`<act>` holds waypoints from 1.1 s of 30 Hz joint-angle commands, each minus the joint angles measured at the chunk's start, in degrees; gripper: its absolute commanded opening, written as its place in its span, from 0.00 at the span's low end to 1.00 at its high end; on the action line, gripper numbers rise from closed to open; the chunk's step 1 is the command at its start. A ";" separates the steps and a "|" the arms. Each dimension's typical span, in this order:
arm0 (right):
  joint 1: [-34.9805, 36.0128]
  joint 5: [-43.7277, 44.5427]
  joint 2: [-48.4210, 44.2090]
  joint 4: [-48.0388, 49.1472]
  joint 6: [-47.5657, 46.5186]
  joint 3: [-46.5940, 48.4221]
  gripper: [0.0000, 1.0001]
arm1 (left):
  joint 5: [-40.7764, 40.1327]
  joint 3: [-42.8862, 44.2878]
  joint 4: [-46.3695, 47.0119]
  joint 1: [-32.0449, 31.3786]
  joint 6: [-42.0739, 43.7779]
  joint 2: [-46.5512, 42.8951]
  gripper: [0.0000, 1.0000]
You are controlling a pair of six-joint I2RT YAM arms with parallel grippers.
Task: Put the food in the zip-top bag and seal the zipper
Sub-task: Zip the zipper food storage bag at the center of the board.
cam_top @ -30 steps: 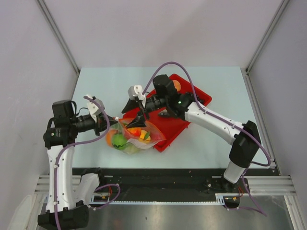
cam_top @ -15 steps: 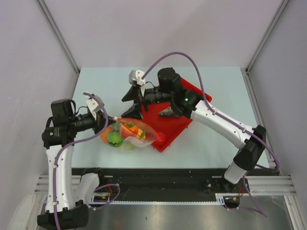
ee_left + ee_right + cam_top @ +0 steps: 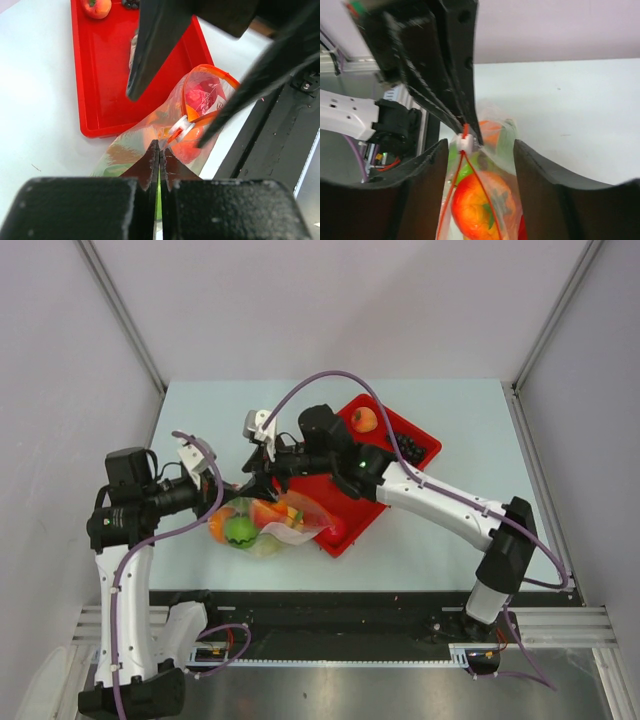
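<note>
The zip-top bag (image 3: 275, 525) hangs clear and floppy, half over the table and half over the red tray's near corner, holding the food: an orange, a green ball (image 3: 240, 531) and an orange-red tomato-like fruit (image 3: 481, 206). My left gripper (image 3: 160, 150) is shut on the bag's top corner by the zipper (image 3: 210, 117). The zipper's white slider (image 3: 465, 143) sits right at that corner. My right gripper (image 3: 480, 150) is open and straddles the bag's top, one finger on each side of the slider without touching it. Behind the slider the zipper's two red lines stand apart.
The red tray (image 3: 375, 485) stands behind the bag, with a peach (image 3: 364, 419) and dark grapes (image 3: 405, 447) at its far end. Both arms meet over the table's left-middle. The black front rail (image 3: 280, 130) runs close to the bag.
My right gripper has swung left from above the tray, so that it now straddles the slider. The left gripper stays shut on the bag, which has shifted slightly left.
</note>
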 commanded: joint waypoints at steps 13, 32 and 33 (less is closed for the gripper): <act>0.43 -0.47 1.63 2.65 -3.88 1.33 0.47 | 1.42 0.85 4.34 -0.23 -3.78 -0.20 0.00; 0.08 -1.98 0.13 4.94 -3.08 0.19 0.28 | 0.72 0.33 3.56 -0.23 -3.51 -0.02 0.00; 0.08 -2.15 0.13 4.85 -3.26 0.10 0.23 | 0.89 0.42 3.82 -0.23 -3.69 -0.11 0.00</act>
